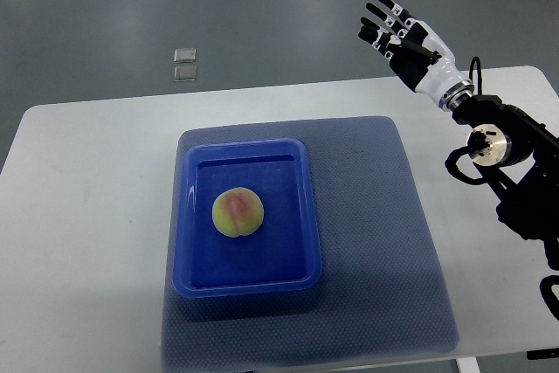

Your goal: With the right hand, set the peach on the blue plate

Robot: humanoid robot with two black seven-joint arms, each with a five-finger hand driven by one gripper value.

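Peach (238, 213) sits in blue plate (247, 217), right hand (403, 37) raised clear and empty.

Peach rests left of centre on the plate floor, plate on a grey-blue mat (384, 242) on the white desk (87, 198). Right hand hangs over the desk's far edge, right of the middle, fingers (377, 22) straight and spread, holding nothing. Its arm is cut off at the right edge. Two small clear items (184, 65) on the floor beyond, possibly plastic boxes, too small to tell.

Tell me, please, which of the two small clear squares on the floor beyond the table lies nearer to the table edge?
The lower clear square, the one closer to the white table. The other clear square sits just beyond it, farther from the table edge.
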